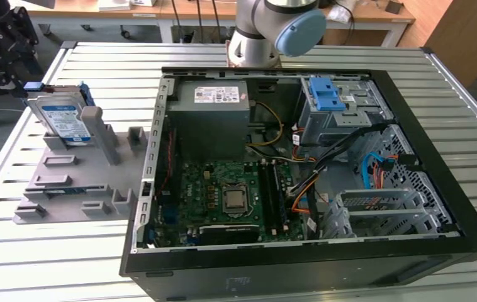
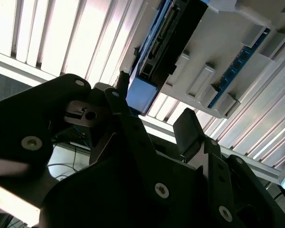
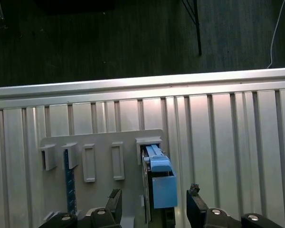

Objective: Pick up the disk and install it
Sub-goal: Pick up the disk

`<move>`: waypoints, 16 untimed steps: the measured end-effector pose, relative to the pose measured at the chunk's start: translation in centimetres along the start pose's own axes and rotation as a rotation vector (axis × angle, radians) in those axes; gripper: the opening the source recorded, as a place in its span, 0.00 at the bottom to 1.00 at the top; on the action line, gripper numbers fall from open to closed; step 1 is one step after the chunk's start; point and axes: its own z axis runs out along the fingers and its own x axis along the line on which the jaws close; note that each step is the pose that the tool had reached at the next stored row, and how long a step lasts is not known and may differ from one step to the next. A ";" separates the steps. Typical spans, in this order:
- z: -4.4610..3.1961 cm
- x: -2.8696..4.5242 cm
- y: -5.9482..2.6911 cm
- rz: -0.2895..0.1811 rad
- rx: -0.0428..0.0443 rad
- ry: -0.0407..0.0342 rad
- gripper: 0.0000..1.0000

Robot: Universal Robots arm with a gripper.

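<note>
Pick-up stage: the gripper (image 3: 154, 203) hangs open just short of the disk (image 1: 62, 119), which stands on edge in the grey rack (image 1: 70, 182) beside the computer case (image 1: 306, 261). Gripping it calls for closing squarely on its blue frame.

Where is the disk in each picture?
Exterior view: the disk stands in the grey holder, at the exterior view's left.
First wrist view: disk's blue end between the open fingers.
Second wrist view: disk edge-on, just beyond the fingers.
Shared landmark: the grey holder.
</note>
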 end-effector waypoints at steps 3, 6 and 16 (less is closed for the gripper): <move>0.21 -0.02 0.21 0.000 0.0001 0.0000 0.65; 0.51 -0.04 0.33 -0.001 0.0018 -0.0002 0.65; 1.29 -0.42 0.49 -0.002 0.0038 -0.0002 0.65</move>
